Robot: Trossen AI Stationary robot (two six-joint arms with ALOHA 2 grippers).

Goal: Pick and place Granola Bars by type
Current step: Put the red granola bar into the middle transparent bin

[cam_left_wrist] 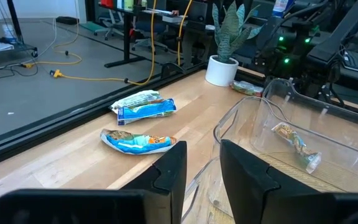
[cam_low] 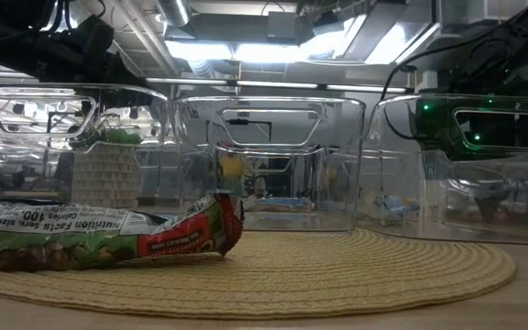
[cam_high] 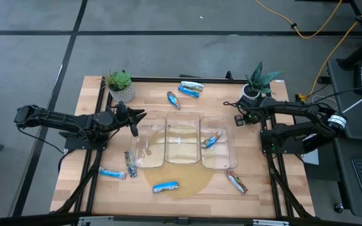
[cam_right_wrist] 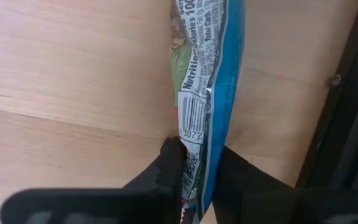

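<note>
Roughly 8 bars (cam_high: 166, 186); 3 bins (cam_high: 182, 142); 2 plants (cam_high: 119, 82).

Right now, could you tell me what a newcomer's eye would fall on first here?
Three clear bins stand side by side on a round woven mat mid-table, one wrapped bar lying in the right-hand bin. By the far-right potted plant, the fingers of the right gripper pinch a blue-edged bar; the left gripper hovers at the left bin's corner.

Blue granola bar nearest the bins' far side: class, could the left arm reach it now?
Probably yes: the left gripper hovers open by the left bin, and the bar lies on bare wood ahead, nothing between.
</note>
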